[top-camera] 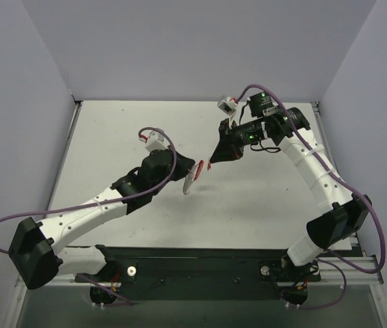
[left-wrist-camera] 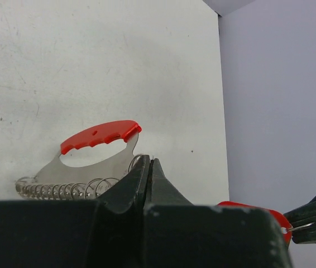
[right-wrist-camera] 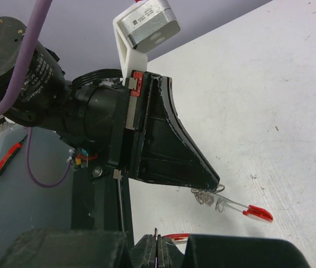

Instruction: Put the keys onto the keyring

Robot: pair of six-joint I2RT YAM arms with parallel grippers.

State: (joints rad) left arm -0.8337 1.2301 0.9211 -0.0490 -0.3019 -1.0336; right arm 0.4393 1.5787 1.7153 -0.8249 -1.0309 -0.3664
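Note:
The keyring is a row of thin silver loops hanging above the table from a flat silver plate. Its handle point(left-wrist-camera: 99, 134), a red curved band, edges that plate. My left gripper point(left-wrist-camera: 149, 162) is shut on a wire loop at the right end of the row. From above, the keyring dangles just off its tip point(top-camera: 188, 172). My right gripper point(right-wrist-camera: 157, 233) is shut on a thin sliver, with a second red piece point(right-wrist-camera: 175, 236) right beside its jaws. The two grippers nearly meet at mid-table, the right one point(top-camera: 212, 162) slightly farther back.
The white table point(top-camera: 248, 205) is walled by grey panels at the back and both sides. The black base rail point(top-camera: 200, 263) runs along the near edge. Purple cables point(top-camera: 275, 92) loop off both arms.

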